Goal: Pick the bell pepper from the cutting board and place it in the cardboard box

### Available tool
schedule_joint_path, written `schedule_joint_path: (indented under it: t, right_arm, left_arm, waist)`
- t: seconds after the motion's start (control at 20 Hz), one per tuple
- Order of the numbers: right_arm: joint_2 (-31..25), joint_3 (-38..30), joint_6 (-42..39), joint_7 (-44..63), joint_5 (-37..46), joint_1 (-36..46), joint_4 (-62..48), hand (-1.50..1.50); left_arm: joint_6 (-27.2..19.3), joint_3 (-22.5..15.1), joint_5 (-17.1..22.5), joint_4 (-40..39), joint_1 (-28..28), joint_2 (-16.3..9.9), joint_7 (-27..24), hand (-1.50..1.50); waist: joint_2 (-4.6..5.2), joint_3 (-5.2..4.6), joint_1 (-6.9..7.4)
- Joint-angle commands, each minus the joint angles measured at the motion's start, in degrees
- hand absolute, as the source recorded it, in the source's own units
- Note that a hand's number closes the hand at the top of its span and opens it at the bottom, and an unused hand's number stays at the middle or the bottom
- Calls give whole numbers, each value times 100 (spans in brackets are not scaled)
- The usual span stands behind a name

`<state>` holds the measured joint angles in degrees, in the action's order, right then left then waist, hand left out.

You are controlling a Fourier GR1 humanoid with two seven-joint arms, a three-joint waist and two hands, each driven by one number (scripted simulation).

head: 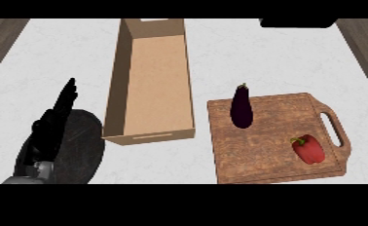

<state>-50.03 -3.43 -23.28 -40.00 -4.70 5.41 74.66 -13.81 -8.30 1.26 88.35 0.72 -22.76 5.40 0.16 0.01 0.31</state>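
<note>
A red bell pepper (309, 149) lies on the wooden cutting board (266, 142), near its right side by the handle. A long open cardboard box (149, 79) stands left of the board, and nothing shows inside it. My left hand (50, 125) is at the lower left with straight fingers pointing up, open, far from the pepper and left of the box. No right hand shows in the head view.
A dark purple eggplant (241, 107) rests on the board's upper left part. A dark round object (75, 147) lies under my left hand. A black object (298, 23) sits at the counter's far right edge.
</note>
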Motion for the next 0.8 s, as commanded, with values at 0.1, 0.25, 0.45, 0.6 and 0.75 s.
schedule_joint_path:
  t: [0.1,0.25,0.45,0.6,0.75]
  right_arm:
    - [-777,621,-187,-47,1311,-56,250,-150]
    - [-635,901,-96,97,1715,-234,511,-150]
    - [-454,754,57,674,1905,-918,1369,-150]
    - [-118,719,137,894,2197,-983,1391,-150]
    - [188,639,106,1269,2302,-1034,1679,-150]
  left_arm:
    - [43,-55,-111,-7,-44,20,8,0]
    - [153,132,15,-320,-110,106,-357,0]
    - [107,94,-187,510,-416,39,144,0]
    - [27,98,-358,-420,251,483,-46,0]
    - [438,463,-133,-333,-311,211,-584,0]
  waist:
    - [-11,-2,29]
    - [-11,-5,-9]
    - [-37,-2,-52]
    - [-22,-3,-81]
    - [-25,-4,-57]
